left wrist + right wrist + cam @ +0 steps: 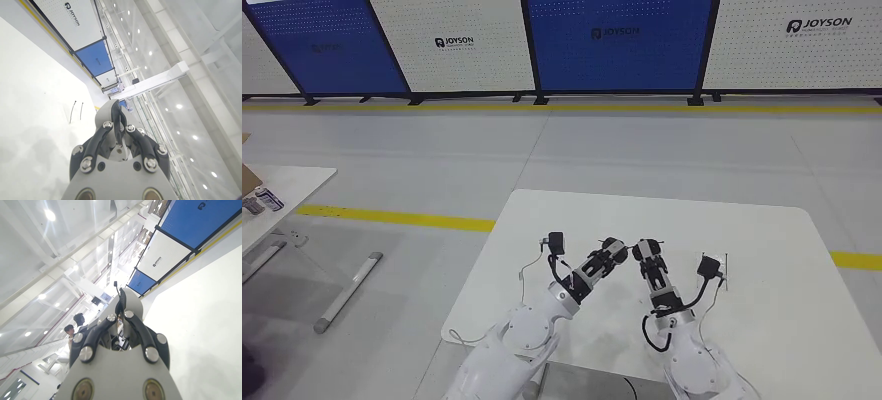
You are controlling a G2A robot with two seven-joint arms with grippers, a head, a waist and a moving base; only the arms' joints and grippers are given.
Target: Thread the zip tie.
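Note:
My right gripper [122, 291] is shut on a black zip tie [117, 288]. The tie's head pokes out past the fingertips. A thin black strip [119, 130] runs down between the fingers of my left gripper [116, 102], which is shut on it. In the top view the left gripper [614, 247] and the right gripper [644, 248] are raised over the white table [762, 330], close together, tips apart. I cannot tell whether both hold the same tie.
Two spare black zip ties [72, 112] lie side by side on the table, also visible as thin lines [725, 268] beside the right arm. The table's far edge [662, 197] borders grey floor with a yellow line.

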